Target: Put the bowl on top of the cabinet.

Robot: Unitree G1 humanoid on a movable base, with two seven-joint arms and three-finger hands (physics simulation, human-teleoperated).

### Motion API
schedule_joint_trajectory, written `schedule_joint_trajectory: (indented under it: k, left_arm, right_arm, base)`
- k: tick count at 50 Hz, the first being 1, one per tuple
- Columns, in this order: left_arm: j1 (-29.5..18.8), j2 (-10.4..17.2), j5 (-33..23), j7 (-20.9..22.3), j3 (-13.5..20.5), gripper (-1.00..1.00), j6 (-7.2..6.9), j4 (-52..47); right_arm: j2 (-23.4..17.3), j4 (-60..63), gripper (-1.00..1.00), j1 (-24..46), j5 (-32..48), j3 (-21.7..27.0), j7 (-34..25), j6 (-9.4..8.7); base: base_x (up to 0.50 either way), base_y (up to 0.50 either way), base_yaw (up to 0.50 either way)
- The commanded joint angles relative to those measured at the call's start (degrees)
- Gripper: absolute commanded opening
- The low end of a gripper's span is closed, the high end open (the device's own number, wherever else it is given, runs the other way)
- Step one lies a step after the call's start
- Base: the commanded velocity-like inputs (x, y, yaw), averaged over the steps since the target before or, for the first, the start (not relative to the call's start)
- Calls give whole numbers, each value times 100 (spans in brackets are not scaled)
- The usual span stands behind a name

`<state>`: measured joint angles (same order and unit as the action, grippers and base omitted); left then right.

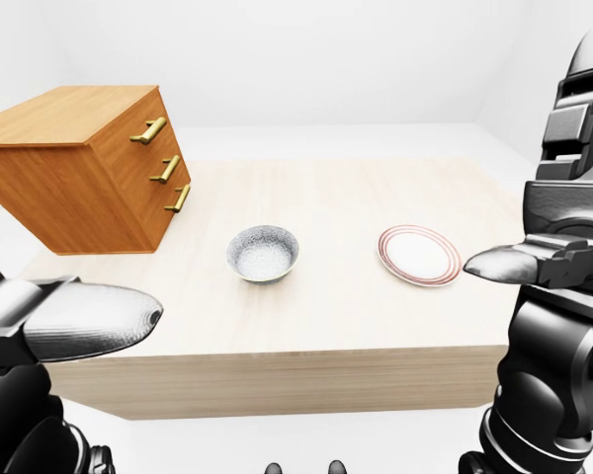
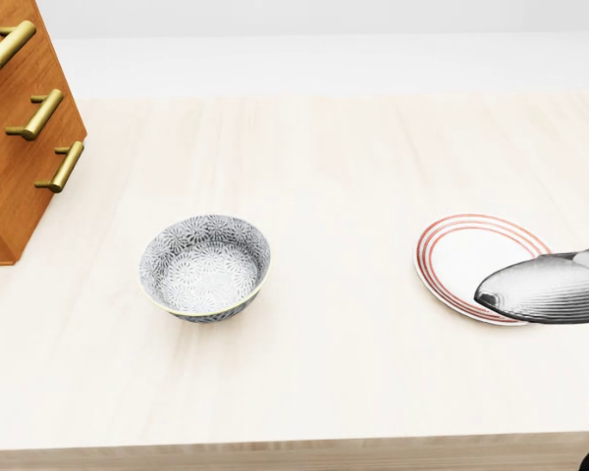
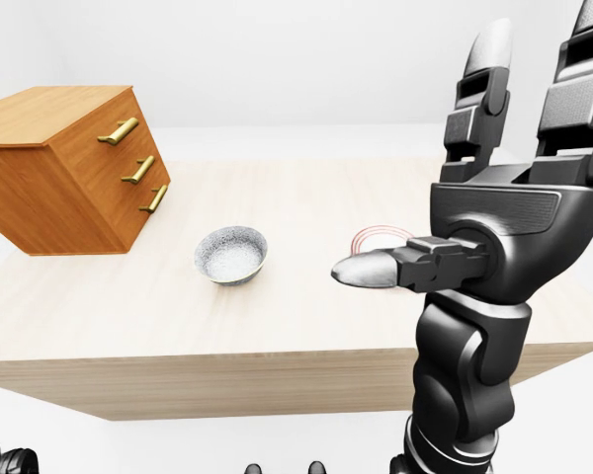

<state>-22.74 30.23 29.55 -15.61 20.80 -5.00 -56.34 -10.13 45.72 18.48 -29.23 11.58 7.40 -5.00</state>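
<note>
R hand open, bowl well left.

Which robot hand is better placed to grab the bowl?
Probably the left robot hand: the bowl lies left of centre, toward the cabinet. The right robot hand is raised, open, over the plate side.

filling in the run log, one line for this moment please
patterned grey bowl: on table, untouched | wooden cabinet: top bare | right robot hand: open, raised
</note>
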Motion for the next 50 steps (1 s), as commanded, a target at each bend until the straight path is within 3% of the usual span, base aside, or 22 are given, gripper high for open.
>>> schedule_joint_trajectory:
  k: [1,7,11,12,17,40,50]
  left_arm:
    - [-29,7,-29,108,187,98,0,-366]
    - [71,197,298,-85,316,98,0,-366]
    - [253,17,-226,189,259,98,0,-366]
    - [217,-24,-27,220,410,97,0,-366]
    - [242,-32,-33,253,489,98,0,-366]
    - [266,-181,-230,418,429,98,0,-366]
    - [320,-113,-144,369,484,98,0,-366]
  right_arm:
    - [18,215,100,-51,40,-45,-85,0]
    - [92,334,100,-203,-36,-3,-224,0]
    - [93,320,100,-235,120,-45,-255,0]
    - [111,297,100,-235,96,-52,-286,0]
    - [155,280,100,-243,159,-128,-342,0]
    - [214,183,100,-276,299,-158,-449,0]
    - [215,183,100,-279,276,-138,-447,0]
  base:
    - [0,0,0]
    - [0,18,0]
    - [0,50,0]
    - [0,50,0]
    - [0,50,0]
    - [0,50,0]
    - [0,50,0]
